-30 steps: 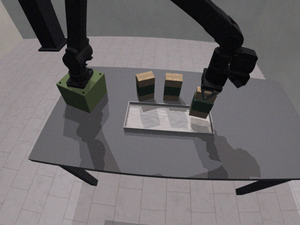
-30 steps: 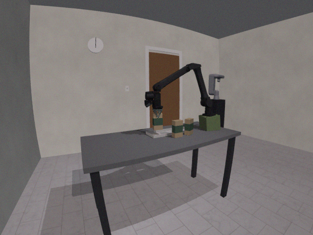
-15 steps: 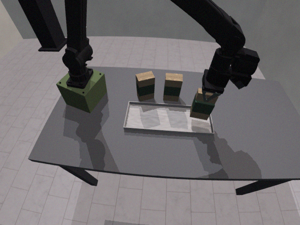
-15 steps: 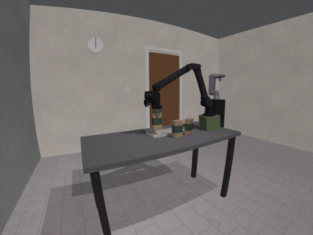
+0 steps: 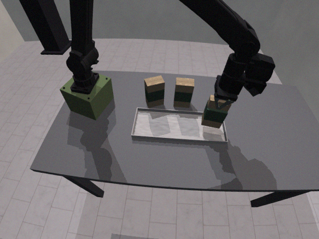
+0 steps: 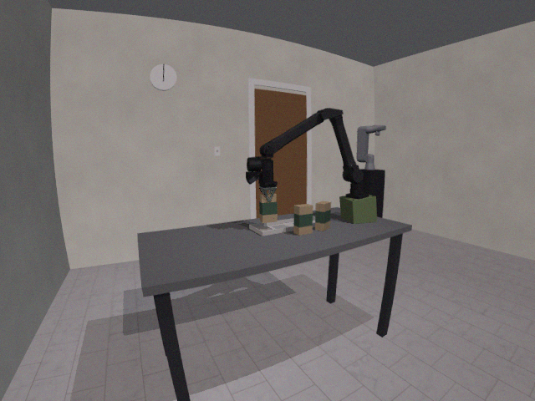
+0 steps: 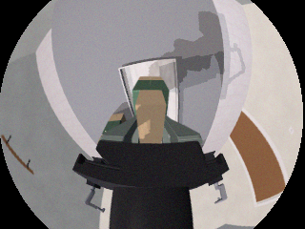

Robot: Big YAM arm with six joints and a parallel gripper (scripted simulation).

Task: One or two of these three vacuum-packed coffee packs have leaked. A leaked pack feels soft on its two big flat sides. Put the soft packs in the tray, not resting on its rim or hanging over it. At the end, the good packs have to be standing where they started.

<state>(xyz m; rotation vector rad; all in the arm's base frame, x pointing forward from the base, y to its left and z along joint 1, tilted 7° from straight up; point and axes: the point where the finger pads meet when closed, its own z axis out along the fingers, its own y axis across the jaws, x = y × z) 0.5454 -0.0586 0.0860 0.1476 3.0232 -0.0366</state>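
Note:
My gripper is shut on the top of a tan coffee pack with a green band. It holds the pack upright over the right end of the shallow grey tray. I cannot tell whether the pack touches the tray floor. The held pack also shows in the exterior view and in the wrist view, with the tray below it. Two more packs, the left pack and the middle pack, stand upright on the table just behind the tray.
The arm's green base block sits at the table's back left. The dark table has open surface in front of and to the right of the tray. A second grey arm stands behind the table.

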